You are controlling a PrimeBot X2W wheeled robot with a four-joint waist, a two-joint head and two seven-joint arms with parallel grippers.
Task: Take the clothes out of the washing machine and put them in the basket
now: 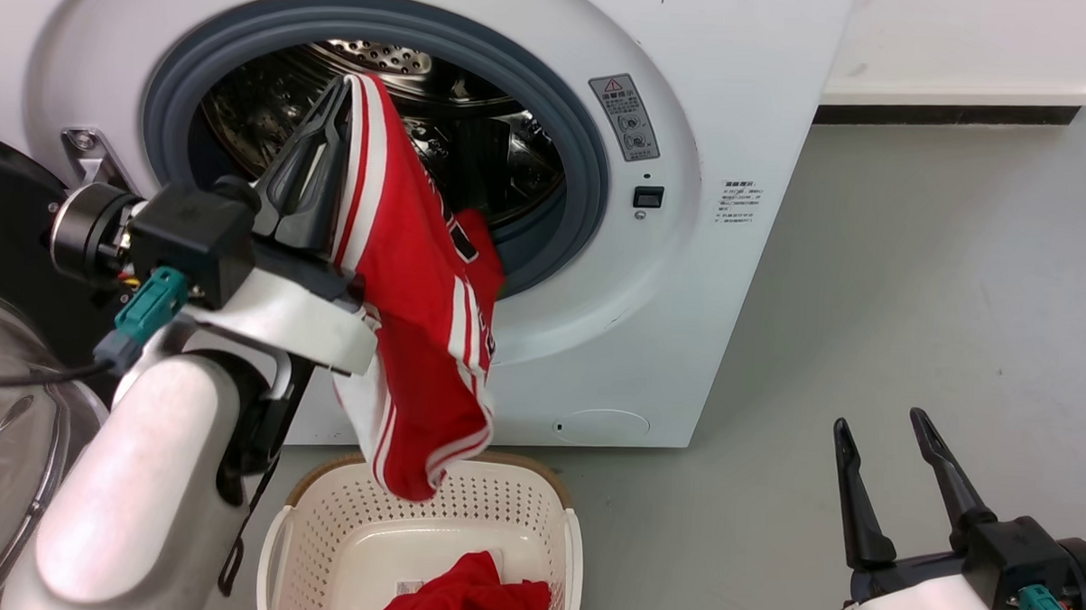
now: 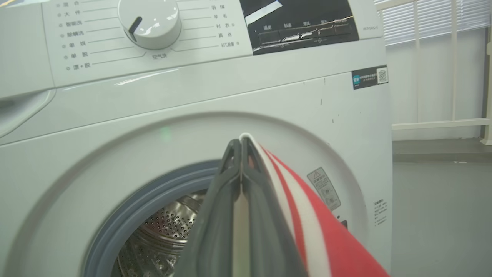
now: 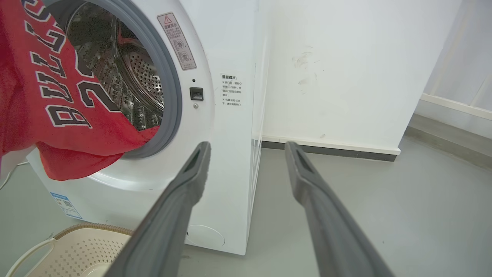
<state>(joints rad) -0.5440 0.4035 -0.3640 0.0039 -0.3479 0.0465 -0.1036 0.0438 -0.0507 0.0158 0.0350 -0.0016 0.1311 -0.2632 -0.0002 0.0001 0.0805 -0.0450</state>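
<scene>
Left gripper (image 1: 345, 89) pinches the jersey (image 1: 418, 274) by its striped trim, cloth hanging lengthwise straight below it, hem dangling over the basket (image 1: 337, 523) underneath.

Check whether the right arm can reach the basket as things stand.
Probably yes: the right end effector is open, with bare floor between it and the basket; the jersey hangs over its far side.
</scene>
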